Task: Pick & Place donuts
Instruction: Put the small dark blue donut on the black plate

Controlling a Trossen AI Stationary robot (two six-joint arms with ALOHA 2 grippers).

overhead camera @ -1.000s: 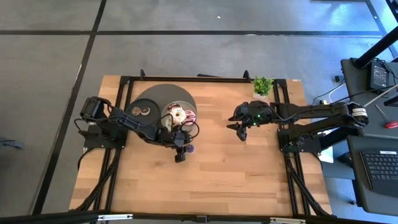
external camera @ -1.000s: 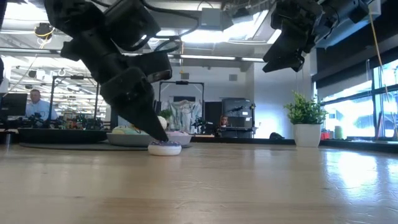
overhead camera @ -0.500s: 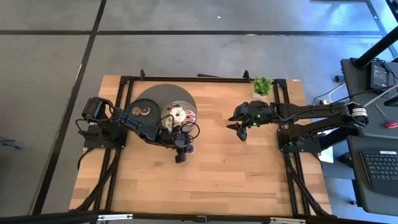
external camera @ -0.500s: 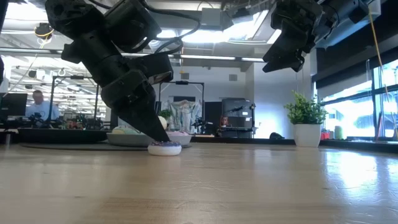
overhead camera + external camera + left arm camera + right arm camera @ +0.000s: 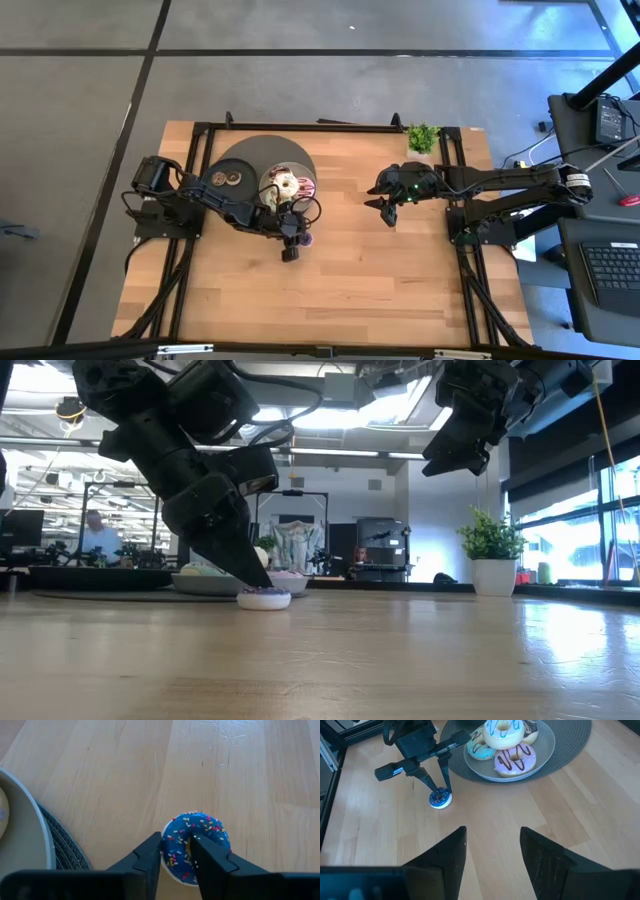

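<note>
A small donut with blue icing and sprinkles point(image 5: 205, 832) lies flat on the wooden table, just in front of the grey plate point(image 5: 547, 750). My left gripper point(image 5: 175, 842) reaches down onto it from the plate's side and is closing on its ring. The plate holds several iced donuts: a white one point(image 5: 502, 732), a pink one point(image 5: 515, 757) and a pale green one point(image 5: 481, 751). Two tiny donuts point(image 5: 225, 179) sit on the dark disc point(image 5: 250, 150). My right gripper point(image 5: 492, 837) hangs open high over the table's right half, holding nothing. My left gripper has the blue donut's ring wall point(image 5: 176, 851) between its fingers: one finger point(image 5: 202, 855) stands in the hole, the other point(image 5: 150, 855) against the outer rim. The fingers slant down from the table's left. The donut rests flat on the table point(image 5: 264, 598).
The grey plate sits on the dark round disc at the table's far left. A small potted plant point(image 5: 422, 137) stands at the far edge, right of the middle. The table's near half and middle are bare wood. Black frame rails run along both sides.
</note>
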